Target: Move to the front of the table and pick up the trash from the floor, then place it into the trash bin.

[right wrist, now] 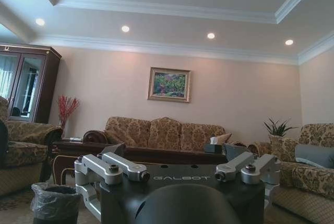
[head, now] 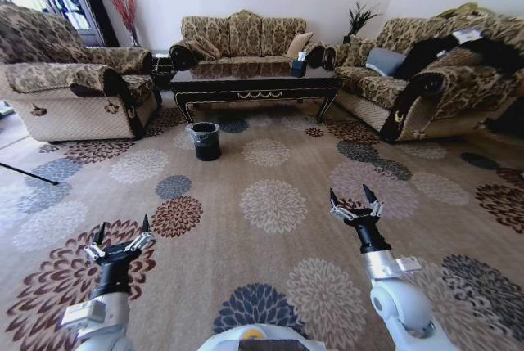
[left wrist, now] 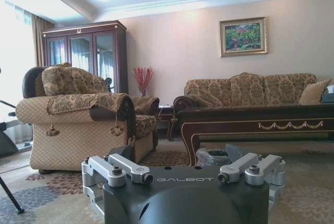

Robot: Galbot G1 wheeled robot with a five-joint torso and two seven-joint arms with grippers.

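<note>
The dark brown table (head: 254, 83) with gold ornament stands at the far side of the room, in front of a sofa. The black trash bin (head: 205, 140) with a clear liner stands on the floor (head: 246, 163) near the table's left leg, well ahead of me. It also appears as the bin (left wrist: 211, 157) in the left wrist view and the bin (right wrist: 55, 201) in the right wrist view. I cannot make out any trash on the patterned carpet. My left gripper (head: 123, 227) and right gripper (head: 350, 195) hover well above the carpet close to me, both open and holding nothing.
An armchair (head: 74, 81) stands at the left, a three-seat sofa (head: 241, 36) behind the table and another sofa (head: 434, 73) at the right. A tissue box (head: 299, 65) sits on the table. A thin black tripod leg (head: 29, 173) lies at the far left. Open carpet stretches between me and the table.
</note>
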